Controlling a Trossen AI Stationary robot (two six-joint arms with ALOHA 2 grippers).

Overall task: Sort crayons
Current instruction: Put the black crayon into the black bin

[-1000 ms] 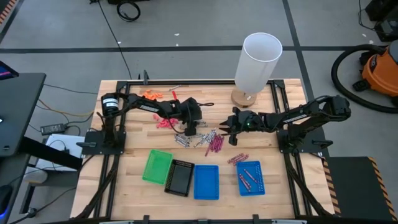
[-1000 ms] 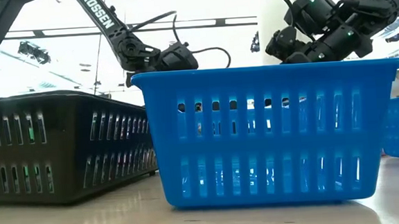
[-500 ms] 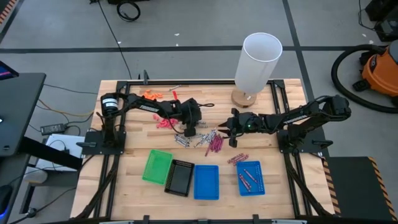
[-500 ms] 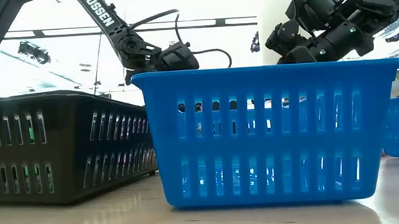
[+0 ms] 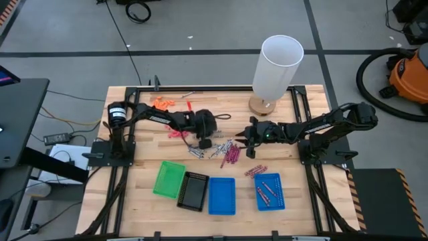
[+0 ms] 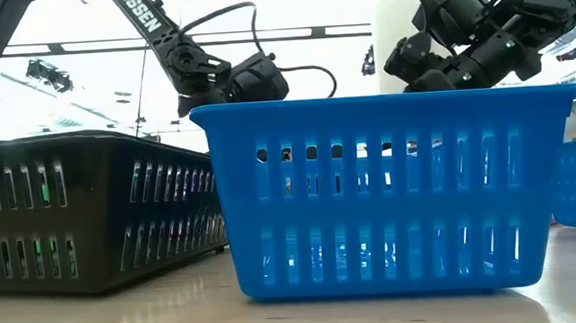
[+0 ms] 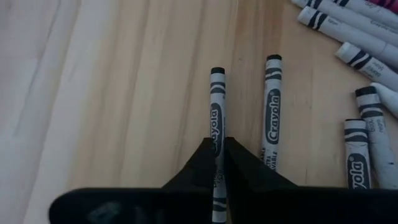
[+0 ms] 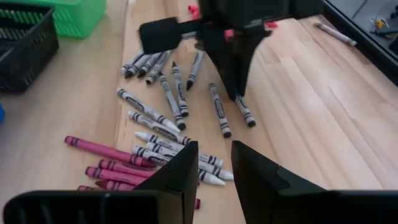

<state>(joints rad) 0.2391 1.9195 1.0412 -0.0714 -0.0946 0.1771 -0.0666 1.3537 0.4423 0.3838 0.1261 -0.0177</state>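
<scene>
The left gripper has its fingers closed on a single silvery-grey crayon, pinched between the two dark tips with its length pointing away from the wrist; a second grey crayon lies parallel just beside it on the wooden table, not touched. From above, that gripper sits at the edge of the loose crayon pile nearest the left arm; the pile itself lies in the middle of the table, grey sticks on the left gripper's side and maroon ones on the right gripper's side.

The right gripper hangs just beyond the pile on the opposite side, its fingers parted with a clear gap and nothing between them; whether it touches the table is hard to say from above.

On the side of the pile away from the white cylinder stand a green tray, a black tray touching it, and a blue tray; a second blue tray stands apart with a few maroon crayons inside; more maroon crayons lie between it and the pile.
</scene>
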